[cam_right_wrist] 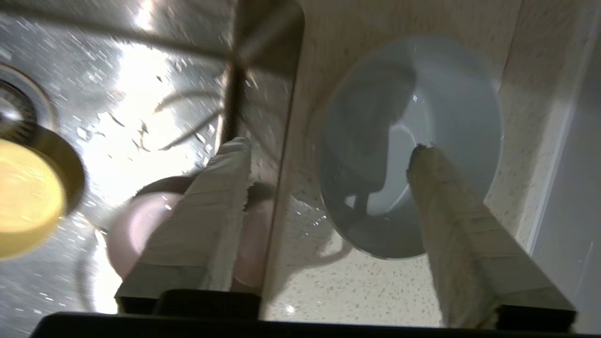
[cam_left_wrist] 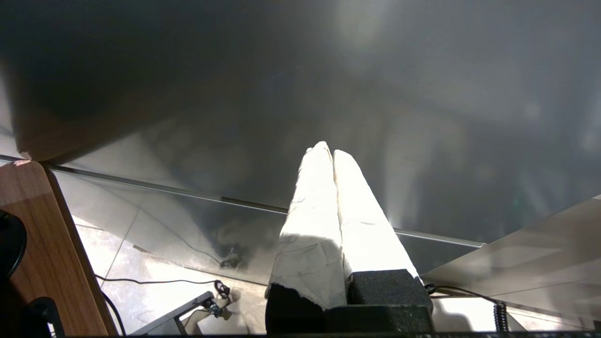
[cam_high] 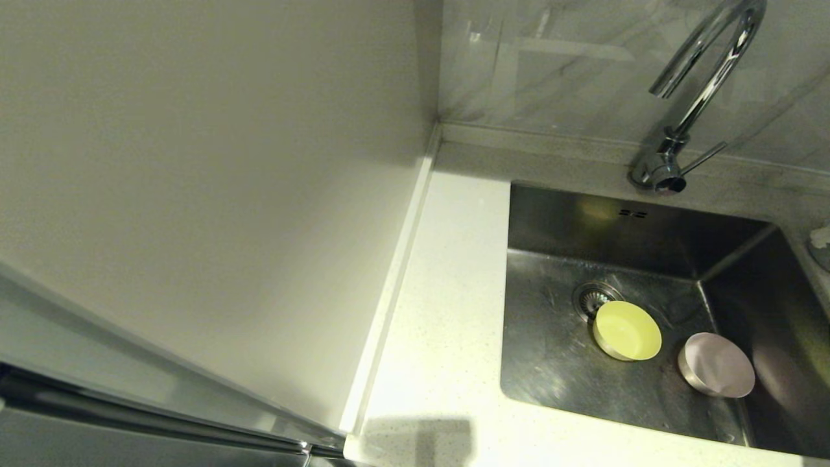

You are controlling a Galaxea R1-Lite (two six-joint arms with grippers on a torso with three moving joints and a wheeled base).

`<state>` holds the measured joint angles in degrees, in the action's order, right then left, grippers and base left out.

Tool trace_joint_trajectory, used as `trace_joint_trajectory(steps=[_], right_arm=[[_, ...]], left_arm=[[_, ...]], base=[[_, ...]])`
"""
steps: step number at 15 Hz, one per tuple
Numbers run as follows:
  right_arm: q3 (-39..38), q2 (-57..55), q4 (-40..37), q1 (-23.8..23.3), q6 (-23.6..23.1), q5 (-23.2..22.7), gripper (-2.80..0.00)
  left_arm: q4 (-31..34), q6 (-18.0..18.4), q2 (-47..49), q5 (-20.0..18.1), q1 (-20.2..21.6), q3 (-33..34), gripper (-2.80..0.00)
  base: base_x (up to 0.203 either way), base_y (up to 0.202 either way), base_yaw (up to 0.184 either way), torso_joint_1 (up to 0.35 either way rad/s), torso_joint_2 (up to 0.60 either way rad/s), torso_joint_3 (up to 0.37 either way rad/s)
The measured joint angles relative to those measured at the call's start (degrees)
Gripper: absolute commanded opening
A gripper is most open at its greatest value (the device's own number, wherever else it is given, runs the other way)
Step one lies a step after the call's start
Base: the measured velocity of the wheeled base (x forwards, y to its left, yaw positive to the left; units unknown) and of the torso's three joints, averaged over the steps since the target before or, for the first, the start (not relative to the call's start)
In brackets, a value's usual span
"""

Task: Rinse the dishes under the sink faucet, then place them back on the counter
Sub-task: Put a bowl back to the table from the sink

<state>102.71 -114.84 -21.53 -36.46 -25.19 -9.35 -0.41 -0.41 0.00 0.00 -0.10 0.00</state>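
In the head view the yellow-green bowl point(cam_high: 627, 331) sits in the steel sink point(cam_high: 551, 363) beside the drain point(cam_high: 591, 296), with the pink bowl point(cam_high: 716, 364) to its right. The chrome faucet point(cam_high: 707, 78) stands behind the basin. Of my grippers, only a fingertip of the right one shows in that view. In the right wrist view my right gripper point(cam_right_wrist: 327, 145) is open above the sink's edge. One finger lies over the grey-blue bowl point(cam_right_wrist: 436, 94), which rests upright on the speckled counter point(cam_right_wrist: 357, 291). The other finger is over the pink bowl point(cam_right_wrist: 134, 225). The yellow-green bowl point(cam_right_wrist: 23, 197) shows there too. My left gripper point(cam_left_wrist: 326, 150) is shut, empty and parked away from the sink.
A plain off-white wall panel point(cam_high: 194, 194) rises left of the counter strip point(cam_high: 447, 292). A marbled backsplash point(cam_high: 551, 65) runs behind the faucet. A small grey object point(cam_high: 820, 245) shows at the right edge. The left wrist view shows a grey panel, floor cables and a wooden board point(cam_left_wrist: 42, 244).
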Motion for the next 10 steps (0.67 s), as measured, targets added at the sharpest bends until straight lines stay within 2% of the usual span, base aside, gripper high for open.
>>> trace_joint_trajectory(steps=[3,5,8,10], right_arm=[[-0.6,3.5,-0.4,0.2,0.9,-4.4,0.0],[-2.5,7.1,-2.1,0.7,1.7,-9.2,0.0],[-9.1,12.8,-5.6,4.1,1.4,-16.7,0.0],[-13.2,15.4,-6.1,7.3,-0.6,-18.2,0.0]], left_arm=[[0.0,0.0,0.0,0.0,0.0,0.0,-2.8],[0.0,0.0,0.0,0.0,0.0,0.0,-2.8],[0.0,0.0,0.0,0.0,0.0,0.0,-2.8],[0.0,0.0,0.0,0.0,0.0,0.0,-2.8]], base=[[0.0,0.0,0.0,0.0,0.0,0.0],[0.0,0.0,0.0,0.0,0.0,0.0],[0.0,0.0,0.0,0.0,0.0,0.0],[0.0,0.0,0.0,0.0,0.0,0.0]])
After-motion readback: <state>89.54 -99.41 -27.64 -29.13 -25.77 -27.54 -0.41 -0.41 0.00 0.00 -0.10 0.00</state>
